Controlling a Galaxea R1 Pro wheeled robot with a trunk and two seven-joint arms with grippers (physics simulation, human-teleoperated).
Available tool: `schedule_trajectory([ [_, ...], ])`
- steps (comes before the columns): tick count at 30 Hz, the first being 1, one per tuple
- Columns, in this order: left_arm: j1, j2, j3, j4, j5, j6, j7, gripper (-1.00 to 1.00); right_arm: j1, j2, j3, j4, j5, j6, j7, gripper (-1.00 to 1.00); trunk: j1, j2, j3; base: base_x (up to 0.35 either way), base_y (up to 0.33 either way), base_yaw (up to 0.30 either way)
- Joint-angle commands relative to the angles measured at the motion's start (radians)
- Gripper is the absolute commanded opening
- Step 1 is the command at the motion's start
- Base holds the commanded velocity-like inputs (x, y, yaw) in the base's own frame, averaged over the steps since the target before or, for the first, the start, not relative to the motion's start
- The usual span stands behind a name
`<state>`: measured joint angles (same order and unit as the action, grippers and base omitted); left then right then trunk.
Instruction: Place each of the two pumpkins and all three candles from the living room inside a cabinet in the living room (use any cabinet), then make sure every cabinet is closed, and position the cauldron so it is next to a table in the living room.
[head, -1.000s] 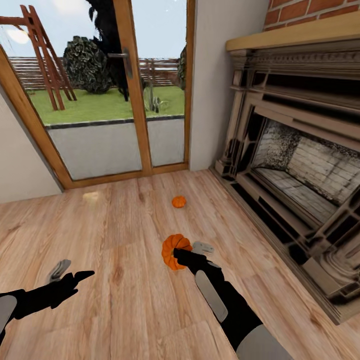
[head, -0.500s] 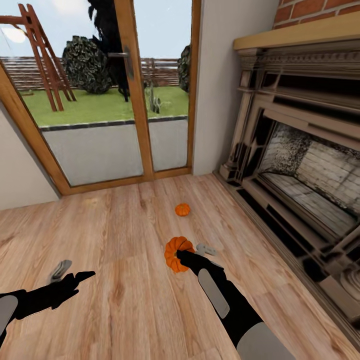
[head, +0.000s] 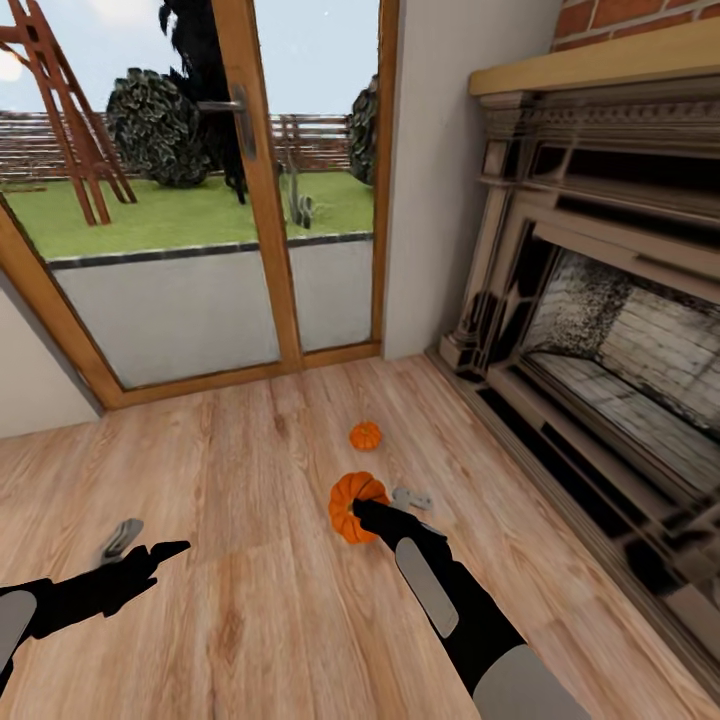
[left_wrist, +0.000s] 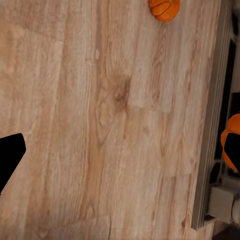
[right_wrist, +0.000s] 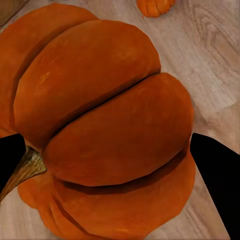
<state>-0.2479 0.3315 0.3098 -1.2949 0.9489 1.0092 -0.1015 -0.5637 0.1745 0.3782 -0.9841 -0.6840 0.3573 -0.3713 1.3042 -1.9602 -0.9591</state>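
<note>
- The right arm reaches forward and a little inward, low over the wood floor (head: 250, 600), with its right gripper (head: 385, 505) at a pumpkin (head: 352, 505).
- In the right wrist view the pumpkin (right_wrist: 105, 135) sits between the two dark fingertips (right_wrist: 217, 175), one on each side of it, so the fingers are pinching it. Its stem pokes out next to one fingertip.
- The pumpkin is lying on its side in the grip, and the near finger hides part of it in the head view.
- A second pumpkin (head: 365, 436) sits on the floor just past the fingers, apart from the first one. It also shows in the right wrist view (right_wrist: 155, 6), cut off by the edge.
- The left arm stretches forward, low and off to the side. The left gripper (head: 140, 545) has its fingers spread apart with nothing between them.
- The fireplace (head: 600, 330) stands to the right of the held pumpkin.
- The glass door (head: 200, 200) is far beyond the fingers.
</note>
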Motion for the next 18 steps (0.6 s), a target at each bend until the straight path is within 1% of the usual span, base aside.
schedule_trajectory([
  [1, -0.001, 0.0, 0.002, 0.0, -0.01, 0.004, -0.01, 1.0, -0.001, 0.0, 0.003, -0.001, -0.007, -0.01, -0.008, -1.0, 0.0, 0.0, -0.001, 0.304, 0.094, -0.032],
  [4, -0.001, -0.001, 0.0, 0.0, -0.01, 0.004, -0.01, 1.0, 0.0, 0.0, 0.015, -0.001, -0.008, -0.062, -0.004, -1.0, 0.0, 0.0, -0.001, 0.304, 0.094, -0.014],
  [7, -0.001, -0.002, -0.001, 0.002, -0.01, 0.003, -0.01, 1.0, -0.001, 0.0, 0.047, 0.013, -0.008, -0.086, -0.002, -1.0, 0.0, 0.0, -0.001, 0.304, 0.094, -0.004],
  [9, -0.001, -0.001, -0.001, 0.005, -0.01, 0.003, -0.01, 1.0, -0.001, 0.0, 0.055, 0.016, -0.007, -0.09, -0.001, -1.0, 0.0, 0.0, -0.001, 0.304, 0.094, -0.001],
  [14, -0.001, 0.0, 0.0, 0.01, -0.011, 0.003, -0.01, 1.0, -0.001, 0.0, 0.062, 0.019, -0.008, -0.095, -0.001, -1.0, 0.0, 0.0, -0.001, 0.305, 0.094, -0.004],
  [18, -0.001, 0.0, 0.0, 0.011, -0.012, 0.003, -0.01, 1.0, -0.001, 0.0, 0.062, 0.017, -0.011, -0.095, -0.001, -1.0, 0.0, 0.0, 0.0, 0.305, 0.096, -0.157],
])
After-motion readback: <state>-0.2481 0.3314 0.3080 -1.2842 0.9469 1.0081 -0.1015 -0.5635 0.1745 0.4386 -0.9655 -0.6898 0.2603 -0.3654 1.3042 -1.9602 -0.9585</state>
